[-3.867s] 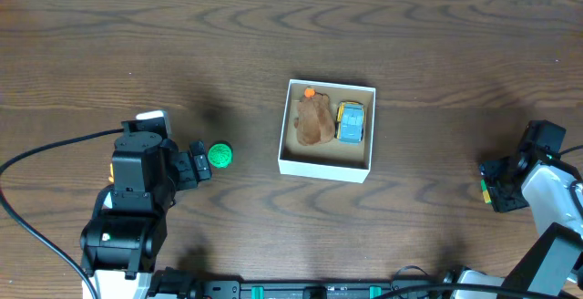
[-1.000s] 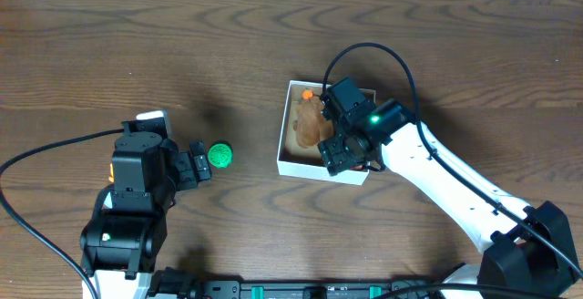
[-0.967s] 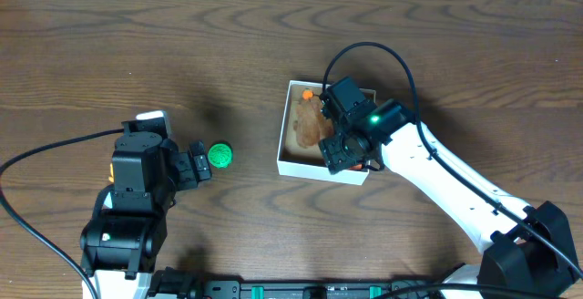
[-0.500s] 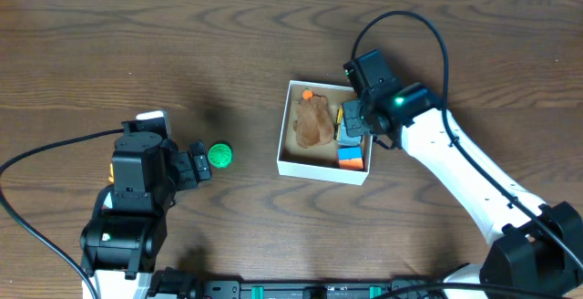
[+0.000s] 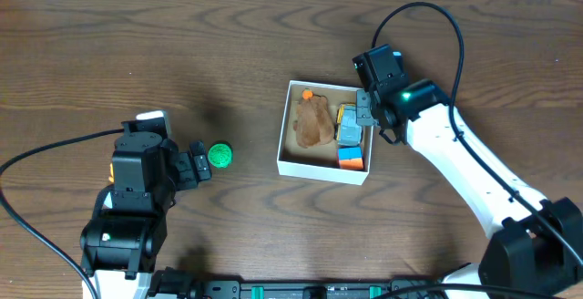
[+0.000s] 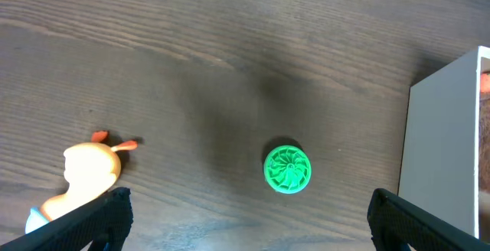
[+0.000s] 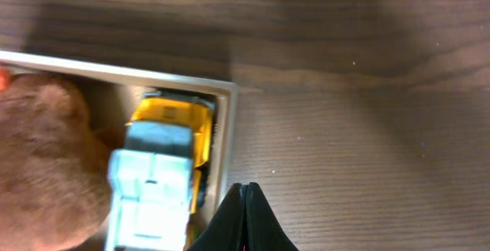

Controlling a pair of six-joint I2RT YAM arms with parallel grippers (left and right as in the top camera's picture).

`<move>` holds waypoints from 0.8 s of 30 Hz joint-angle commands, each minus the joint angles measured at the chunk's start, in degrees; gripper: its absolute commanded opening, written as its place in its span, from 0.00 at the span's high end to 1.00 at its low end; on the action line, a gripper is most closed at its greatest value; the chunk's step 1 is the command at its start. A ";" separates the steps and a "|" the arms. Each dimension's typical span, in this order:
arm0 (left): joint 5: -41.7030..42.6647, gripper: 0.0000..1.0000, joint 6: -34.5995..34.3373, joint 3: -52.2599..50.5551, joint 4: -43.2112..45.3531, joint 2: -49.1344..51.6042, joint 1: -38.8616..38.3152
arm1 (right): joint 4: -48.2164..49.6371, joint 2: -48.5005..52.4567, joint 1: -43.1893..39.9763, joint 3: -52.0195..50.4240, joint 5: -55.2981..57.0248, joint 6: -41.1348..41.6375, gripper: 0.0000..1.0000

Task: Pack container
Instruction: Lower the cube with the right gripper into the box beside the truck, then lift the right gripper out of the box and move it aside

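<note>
When checking the overhead view, locate the box (image 5: 319, 170) at centre frame, holding a brown plush toy (image 5: 314, 124), a toy car (image 7: 157, 182), a small orange ball (image 5: 308, 92) and an orange-and-blue block (image 5: 350, 158).

Note the right gripper (image 7: 245, 191) pinched shut on nothing, poised at the thin right wall. Guard against a snag on that wall during any low sideways move, dragging or tipping the light box.

Note the left gripper (image 6: 249, 205) spread wide at lower left, just beside the green ball (image 6: 288, 168). Guard against a roll-away on any off-centre touch.

Compare with the frame about four seconds back: right arm parked at the right edge, no block in the box; green ball, left arm and box placed as now.
</note>
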 commanded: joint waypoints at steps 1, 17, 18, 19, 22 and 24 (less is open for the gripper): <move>-0.04 0.02 -0.92 0.90 -0.02 0.00 -0.17 | 0.20 4.07 -1.14 -0.48 1.97 1.62 0.99; -0.04 0.02 -0.92 0.90 -0.02 0.00 -0.17 | 16.06 10.60 -2.29 -0.48 -1.16 -0.17 0.89; -0.04 0.02 -0.92 0.90 -0.02 0.00 -0.17 | 16.22 10.60 -2.49 -0.48 -1.68 -0.35 0.89; -0.04 0.02 -0.92 0.90 -0.02 0.00 -0.17 | 16.11 10.60 -2.71 -0.48 -1.66 -0.35 0.89; -0.04 0.02 -0.92 0.90 0.00 0.00 -0.17 | 15.43 10.54 -3.58 -0.48 -1.27 -0.35 0.89; -0.07 0.02 -0.92 0.90 0.00 0.00 -0.17 | 14.91 10.08 -4.24 -0.37 -0.63 -0.39 0.87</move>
